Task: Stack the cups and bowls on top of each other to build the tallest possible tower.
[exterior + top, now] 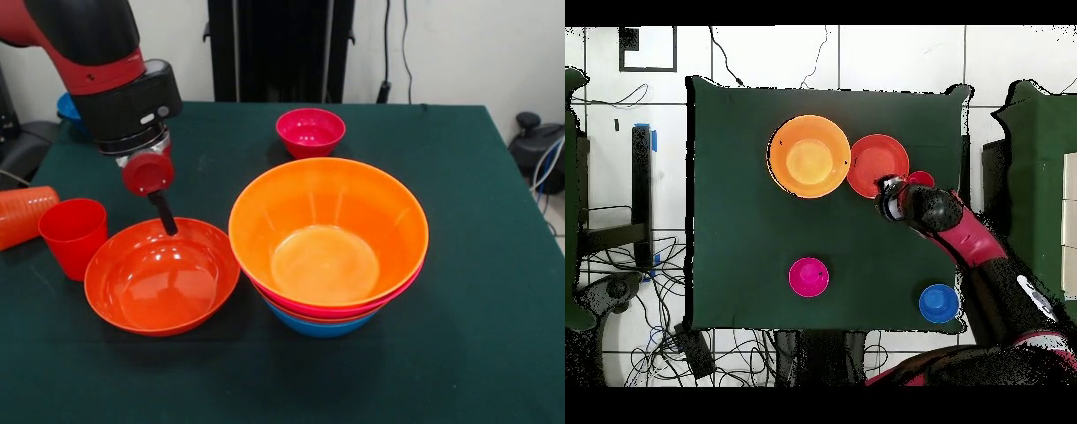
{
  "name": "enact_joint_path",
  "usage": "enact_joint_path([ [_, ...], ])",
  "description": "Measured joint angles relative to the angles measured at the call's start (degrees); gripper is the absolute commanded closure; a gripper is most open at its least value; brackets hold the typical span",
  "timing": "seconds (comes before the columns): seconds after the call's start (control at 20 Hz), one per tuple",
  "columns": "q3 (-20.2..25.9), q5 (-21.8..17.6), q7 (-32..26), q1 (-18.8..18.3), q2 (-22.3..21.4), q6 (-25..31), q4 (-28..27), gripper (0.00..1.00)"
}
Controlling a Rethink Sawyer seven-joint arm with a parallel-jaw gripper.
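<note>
The tower [328, 256] stands right of centre: a large yellow-orange bowl [328, 221] on top, a pink rim and a red-orange rim under it, and the medium blue bowl [316, 327] as base; it also shows in the overhead view [809, 156]. A wide red-orange bowl [161, 276] [877, 165] sits on the table to its left. My gripper [166, 221] [890, 188] reaches down to this bowl's far rim. The smooth red cup [73, 234] stands upright beside that bowl. The ribbed orange cup [22, 215] lies on its side at the left edge. The purple bowl is hidden.
A small magenta bowl [310, 131] [809, 277] sits at the far middle of the green table [477, 291]. A small blue bowl [67, 108] [938, 302] sits at the far corner behind the arm. The robot's pedestal stands beyond the table.
</note>
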Motion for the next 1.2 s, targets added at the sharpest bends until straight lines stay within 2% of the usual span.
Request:
enact_joint_path([
  [0.9,0.32,-3.49,0.01,-4.95,6.54,0.08,-0.63,0.0],
  [1.2,1.53,-3.76,0.01,-6.29,6.86,0.38,-0.72,0.0],
])
